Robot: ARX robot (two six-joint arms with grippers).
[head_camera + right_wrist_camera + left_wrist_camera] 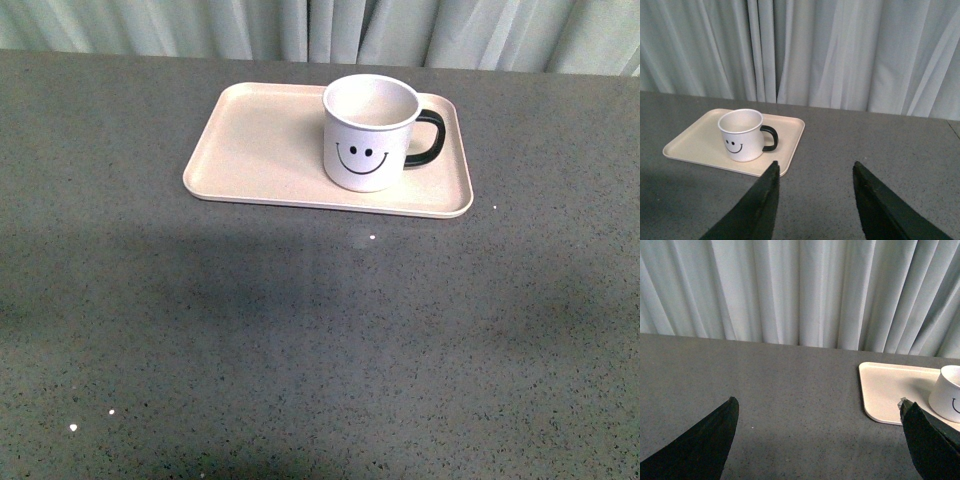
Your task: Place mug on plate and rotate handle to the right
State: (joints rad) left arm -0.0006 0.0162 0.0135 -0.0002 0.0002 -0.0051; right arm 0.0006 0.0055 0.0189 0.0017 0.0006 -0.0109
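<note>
The white mug (368, 132) with a black smiley face stands upright on the right half of the pale pink-beige plate (260, 150). Its black handle (428, 138) points right in the front view. Neither arm shows in the front view. In the right wrist view the mug (742, 135), its handle (770, 138) and the plate (692, 145) lie ahead of my open, empty right gripper (815, 165). In the left wrist view my open, empty left gripper (817, 402) hangs over bare table; the plate's corner (890, 390) and the mug's edge (947, 395) show beside one finger.
A dark grey speckled table (320, 340) stretches from the front edge to pale pleated curtains (320, 30) at the back. A few small white specks (372, 237) lie on the table near the plate.
</note>
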